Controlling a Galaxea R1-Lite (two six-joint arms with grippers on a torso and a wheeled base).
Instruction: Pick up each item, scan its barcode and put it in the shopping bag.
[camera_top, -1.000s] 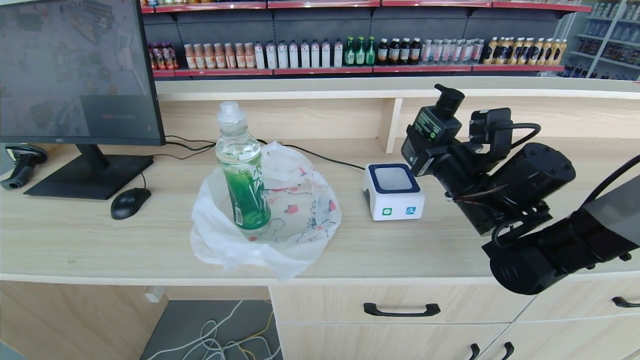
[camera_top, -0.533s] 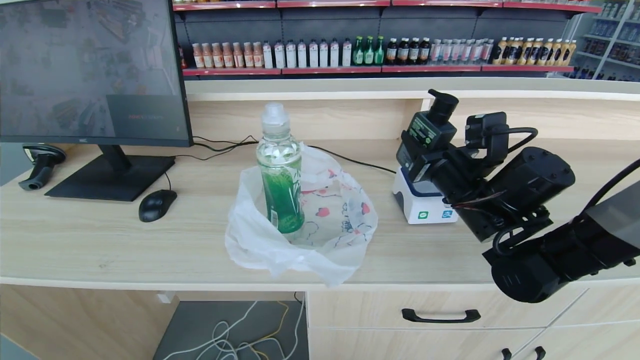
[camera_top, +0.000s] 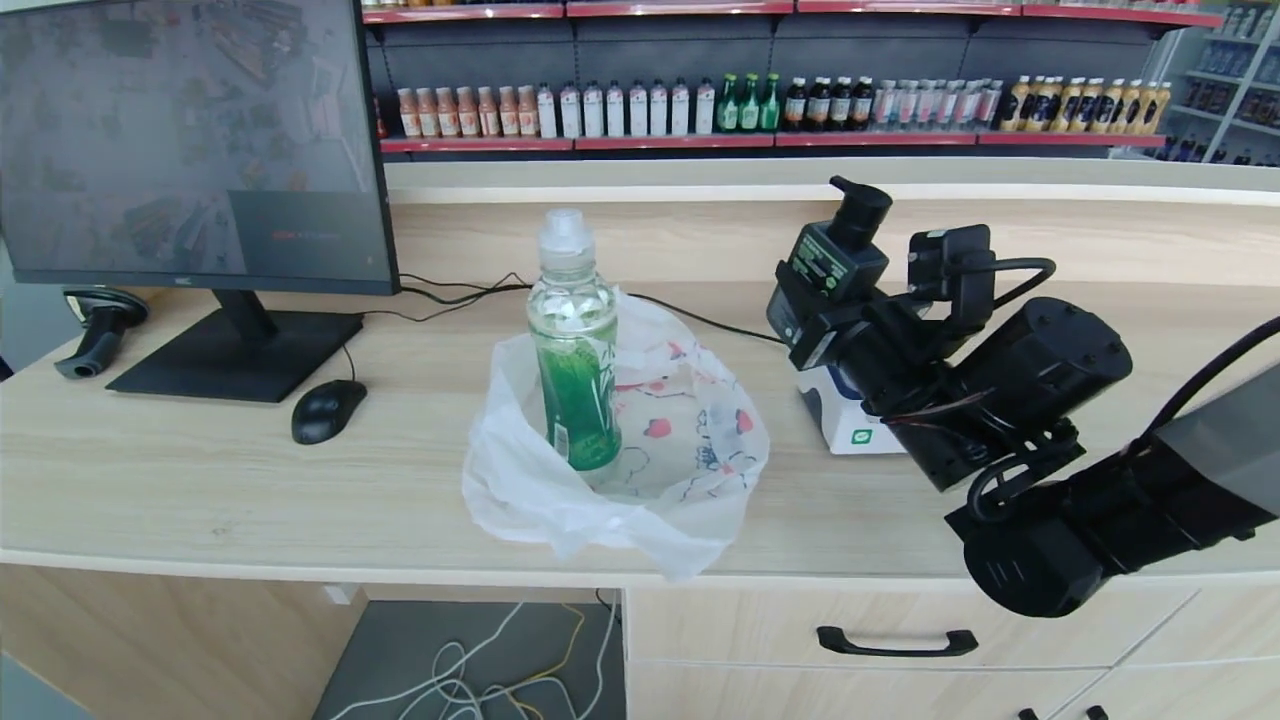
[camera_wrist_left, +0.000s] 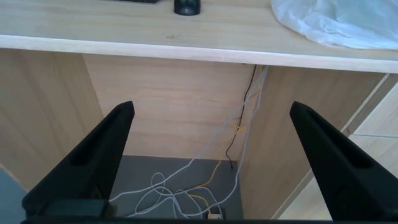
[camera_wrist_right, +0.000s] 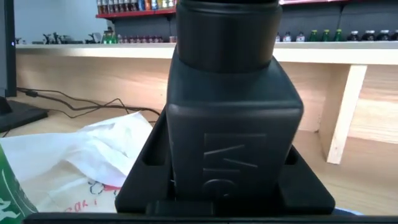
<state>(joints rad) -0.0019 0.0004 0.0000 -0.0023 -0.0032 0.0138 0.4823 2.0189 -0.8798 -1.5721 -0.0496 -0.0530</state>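
The right gripper (camera_top: 852, 318) is clamped on one black pump-top bottle (camera_top: 832, 265), holding it tilted in the air over the right half of the worktop (camera_top: 200, 490), cap toward the back edge. Directly below and behind it sits a single white box scanner (camera_top: 850, 425), partly hidden by the bottle and the arm. The wrist view of that arm shows the black bottle's shoulder and collar seated between the jaws.

The left gripper (camera_wrist_left: 211, 155) hangs below the worktop's front edge, its two fingers (camera_wrist_left: 93, 162) spread wide with nothing between them; loose cables lie on the floor under it.

One white plastic shopping bag (camera_top: 690, 440), printed with red hearts, lies open near the middle of the worktop, its lip spilling slightly past the front edge. One green-labelled clear bottle (camera_top: 575, 350) stands upright inside it, toward the bag's left side. That makes two bottles in play: one in the bag, one gripped.

Toward the left end of the worktop stand one monitor (camera_top: 190, 140) on a black stand, one black mouse (camera_top: 327, 411) just in front of the stand's right corner, and one handheld scanner (camera_top: 98, 325) at the far left edge. A row of drinks bottles (camera_top: 700, 105) lines the shop shelf behind the counter.
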